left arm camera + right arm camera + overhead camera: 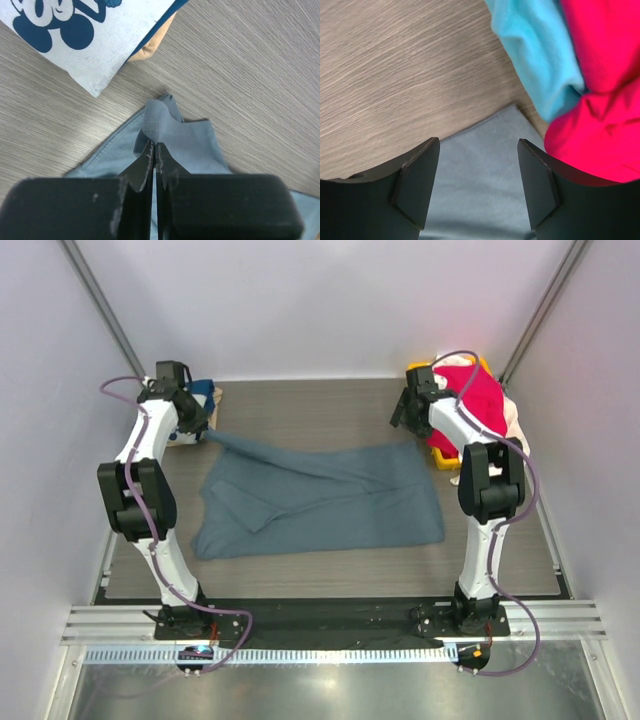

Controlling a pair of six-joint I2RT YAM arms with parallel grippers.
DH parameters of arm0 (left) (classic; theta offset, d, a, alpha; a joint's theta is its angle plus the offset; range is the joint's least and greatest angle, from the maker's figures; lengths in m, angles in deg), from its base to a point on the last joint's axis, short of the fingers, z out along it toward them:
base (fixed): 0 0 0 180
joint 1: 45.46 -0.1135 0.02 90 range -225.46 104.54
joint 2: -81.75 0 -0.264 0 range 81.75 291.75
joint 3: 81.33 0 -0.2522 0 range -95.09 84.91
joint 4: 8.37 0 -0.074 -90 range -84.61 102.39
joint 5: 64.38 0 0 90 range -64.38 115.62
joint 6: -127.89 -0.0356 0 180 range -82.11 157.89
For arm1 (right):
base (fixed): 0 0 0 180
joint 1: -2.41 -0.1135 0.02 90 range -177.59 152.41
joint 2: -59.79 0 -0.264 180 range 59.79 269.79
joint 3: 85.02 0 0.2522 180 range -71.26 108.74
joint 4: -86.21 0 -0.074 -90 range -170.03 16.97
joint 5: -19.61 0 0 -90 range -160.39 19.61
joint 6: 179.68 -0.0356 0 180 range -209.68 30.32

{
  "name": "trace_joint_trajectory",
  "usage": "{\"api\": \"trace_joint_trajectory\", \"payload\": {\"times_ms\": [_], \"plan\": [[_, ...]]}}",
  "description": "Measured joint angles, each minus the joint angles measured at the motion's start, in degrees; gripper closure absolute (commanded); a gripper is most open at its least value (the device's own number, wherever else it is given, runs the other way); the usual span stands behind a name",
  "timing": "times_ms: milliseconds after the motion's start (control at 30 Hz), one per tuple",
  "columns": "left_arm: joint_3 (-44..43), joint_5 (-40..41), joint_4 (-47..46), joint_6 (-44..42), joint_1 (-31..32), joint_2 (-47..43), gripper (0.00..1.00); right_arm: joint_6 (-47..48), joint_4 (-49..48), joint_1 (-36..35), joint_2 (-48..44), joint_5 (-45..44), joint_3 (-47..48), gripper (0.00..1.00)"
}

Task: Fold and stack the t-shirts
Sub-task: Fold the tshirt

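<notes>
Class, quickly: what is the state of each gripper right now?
Left gripper: shut on the blue-grey t-shirt.
Right gripper: open, holding nothing.

Slate tee [330, 502] spread centrally, corner lifted left; red tee [472, 400] far right

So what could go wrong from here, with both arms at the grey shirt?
1. The right fingers stand open over the blue-grey t-shirt corner, close beside the red t-shirt; closing may catch red cloth too.
2. The left fingers pinch only a small hem piece; it may slip under pull.
</notes>
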Motion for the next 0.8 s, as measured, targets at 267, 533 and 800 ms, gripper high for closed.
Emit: {"api": "trace_joint_trajectory", "payload": {"times_ms": [267, 533, 800], "plan": [[0.0, 0.0, -0.13, 0.0, 0.07, 0.02, 1.0, 0.87, 1.86, -1.27, 5.07, -4.37, 0.94, 0.37], [0.0, -0.02, -0.33, 0.0, 0.07, 0.02, 1.0, 1.92, 0.98, -1.46, 8.39, -6.73, 1.64, 0.47], [0.0, -0.04, -0.37, 0.0, 0.07, 0.02, 1.0, 2.45, -1.29, -0.87, 8.94, -6.93, 1.73, 0.65]]}}
